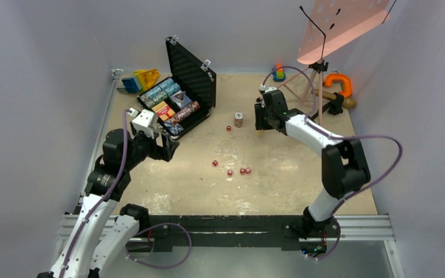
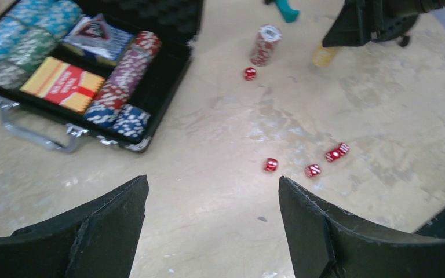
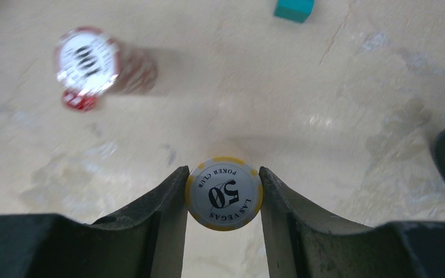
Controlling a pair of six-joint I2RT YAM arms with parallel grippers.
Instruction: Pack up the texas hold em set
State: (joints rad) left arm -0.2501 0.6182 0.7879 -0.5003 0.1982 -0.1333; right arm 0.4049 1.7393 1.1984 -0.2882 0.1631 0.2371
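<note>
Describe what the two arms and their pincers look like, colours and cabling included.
Both arms pair white link shells with black joint housings: left arm, right arm. A purple cable loops along each. The left pincer and right pincer have matte black, wedge-shaped fingers with curved inner faces. No markings are legible.

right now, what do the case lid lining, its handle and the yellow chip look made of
Lid lining: likely black foam, matte with egg-crate dimples. Handle: silvery and shiny, so polished metal or chromed plastic. Yellow 50 chip in the right gripper: smooth plastic or clay composite, printed centre label; cannot tell which.
</note>
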